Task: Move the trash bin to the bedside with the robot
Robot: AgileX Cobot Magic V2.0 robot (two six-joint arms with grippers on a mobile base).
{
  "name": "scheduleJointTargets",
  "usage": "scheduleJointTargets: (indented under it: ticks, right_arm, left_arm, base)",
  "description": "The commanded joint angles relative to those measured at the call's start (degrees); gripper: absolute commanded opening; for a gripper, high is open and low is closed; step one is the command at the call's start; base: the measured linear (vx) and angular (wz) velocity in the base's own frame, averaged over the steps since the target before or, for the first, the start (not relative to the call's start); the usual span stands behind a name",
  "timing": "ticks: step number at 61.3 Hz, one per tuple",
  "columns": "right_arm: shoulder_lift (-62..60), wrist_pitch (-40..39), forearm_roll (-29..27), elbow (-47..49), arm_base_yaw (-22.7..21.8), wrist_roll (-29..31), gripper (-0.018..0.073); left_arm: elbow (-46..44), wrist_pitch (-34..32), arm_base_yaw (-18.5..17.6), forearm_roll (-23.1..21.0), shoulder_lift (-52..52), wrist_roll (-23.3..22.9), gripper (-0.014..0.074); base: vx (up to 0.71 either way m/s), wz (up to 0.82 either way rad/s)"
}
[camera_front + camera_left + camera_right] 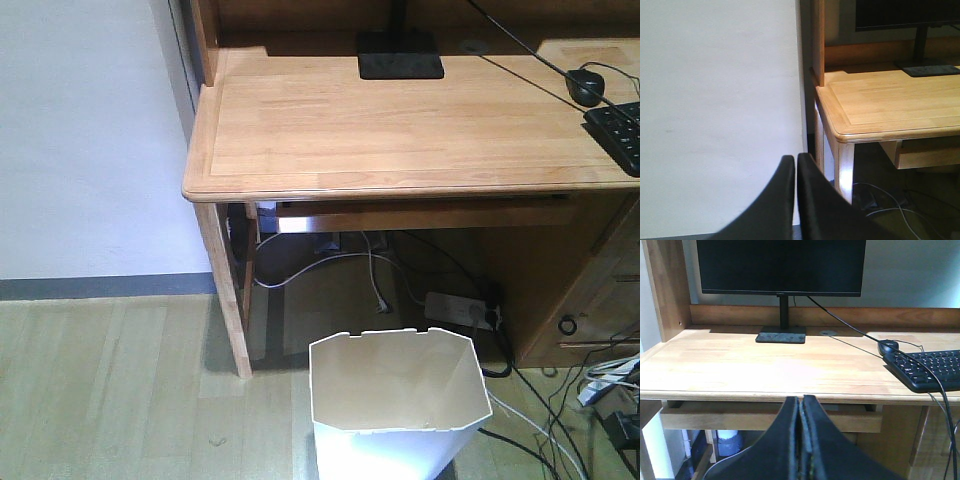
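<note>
The white trash bin (400, 390) stands on the wooden floor just in front of the desk, low in the exterior view; its faceted rim is open and its cream inside is empty. No bedside shows in any view. In the left wrist view my left gripper (796, 159) is shut with nothing in it, pointing at the white wall beside the desk's corner. The right gripper (800, 400) is also shut and empty in the right wrist view, level with the desk's front edge. Neither gripper appears in the exterior view, and neither wrist view shows the bin.
A light wooden desk (400, 120) carries a monitor (780, 265), a black keyboard (930, 367) and a mouse (585, 85). Its leg (225, 290) stands left of the bin. A power strip (460, 310) and cables lie underneath. White wall (80, 130) at left.
</note>
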State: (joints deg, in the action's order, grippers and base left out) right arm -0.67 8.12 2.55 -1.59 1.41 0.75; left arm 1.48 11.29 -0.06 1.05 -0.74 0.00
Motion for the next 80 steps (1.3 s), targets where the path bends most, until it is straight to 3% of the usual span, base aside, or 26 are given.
scheduleJointTargets:
  ticks: [1, 57, 80]
  right_arm:
    - [-0.68, -4.23, 0.42, -0.35, -0.07, 0.20, -0.0009]
    - [-0.68, -4.23, 0.42, -0.35, -0.07, 0.20, -0.0009]
    - [-0.65, -11.30, 0.16, 0.25, -0.07, -0.05, -0.0009]
  left_arm:
    - [1.08, -3.91, -0.13, -0.23, -0.81, 0.00, -0.0006]
    - [1.08, -3.91, -0.13, -0.23, -0.81, 0.00, -0.0006]
    - [1.08, -3.91, -0.13, -0.23, -0.81, 0.00, -0.0006]
  base:
    - [0.00, 0.00]
    - [0.00, 0.00]
    - [0.00, 0.00]
